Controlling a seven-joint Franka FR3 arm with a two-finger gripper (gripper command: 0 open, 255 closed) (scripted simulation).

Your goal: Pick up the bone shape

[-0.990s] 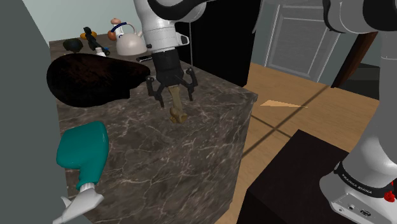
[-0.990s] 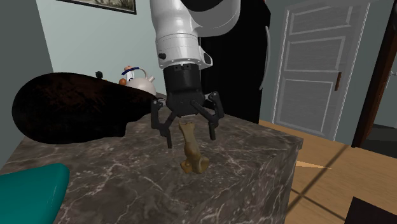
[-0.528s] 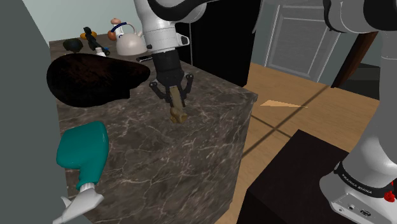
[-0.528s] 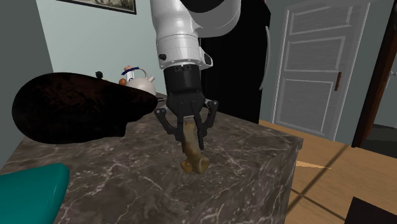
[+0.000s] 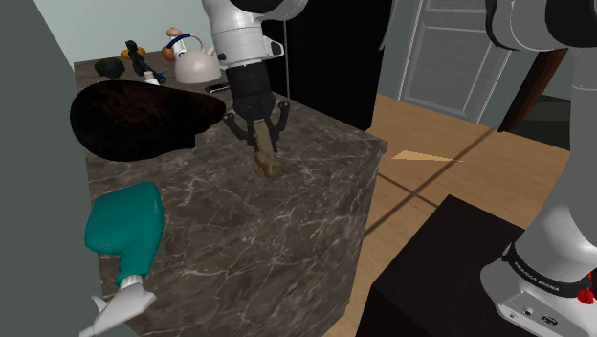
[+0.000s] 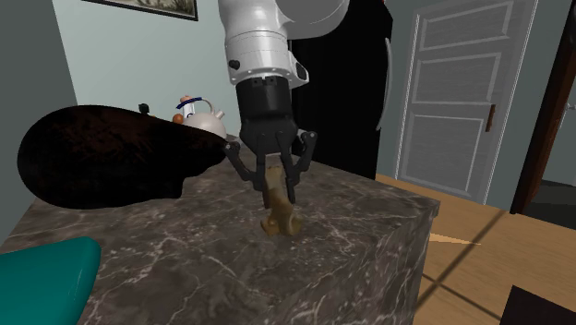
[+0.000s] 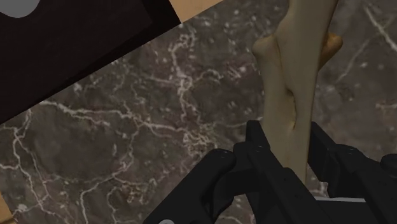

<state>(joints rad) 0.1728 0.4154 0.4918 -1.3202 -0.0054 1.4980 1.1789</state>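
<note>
The gripper (image 5: 259,137) is seen pointing straight down, its two fingers (image 7: 257,141) pinched on the upper shaft of the bone (image 5: 265,165). In the wrist view the pale shaft is clasped between both black fingers with no gap to be made out on either side.

From the gripper (image 6: 274,185) the bone (image 6: 277,217) runs toward 6 o'clock. Its long axis is nearly upright and in line with the gripper's own axis, with a slight lean. The knobbed lower end (image 7: 299,57) is found at or just above the marble counter (image 5: 287,220). Whether it is touching the stone cannot be told.

The coming move is judged to turn on this alignment. With the grip high on the shaft and the weight hanging below, a straight rise toward 12 o'clock is called for. A swing of the knob is what could go wrong.

Further out in the shoulder view, a dark oval (image 5: 134,115) lies at 9 o'clock of the gripper, near but apart. A kettle (image 5: 191,62) stands at 11 o'clock, well apart. A teal object (image 5: 124,225) lies at 7 o'clock, near the counter's edge.
</note>
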